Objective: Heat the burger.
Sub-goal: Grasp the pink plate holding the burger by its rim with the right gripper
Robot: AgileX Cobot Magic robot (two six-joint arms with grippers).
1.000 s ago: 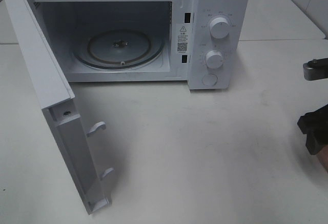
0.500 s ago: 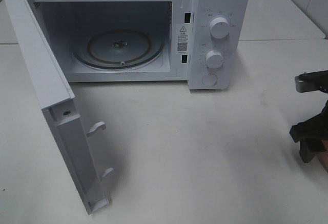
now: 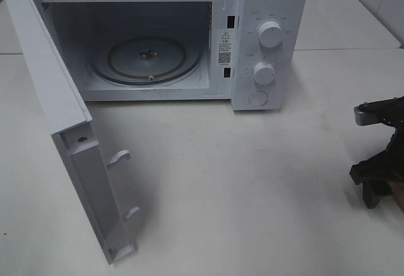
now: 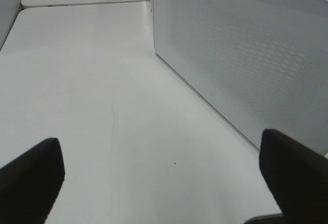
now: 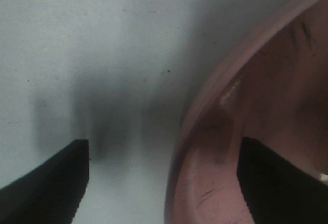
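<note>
A white microwave (image 3: 268,11) sits on a white table (image 3: 252,181) with its door (image 3: 60,112) swung open. The left gripper (image 4: 161,175) has its jaws wide apart, holding nothing. The right gripper (image 5: 161,180) has its jaws apart, straddling the rim of a pink plate (image 5: 205,106). The burger is out of sight.
</note>
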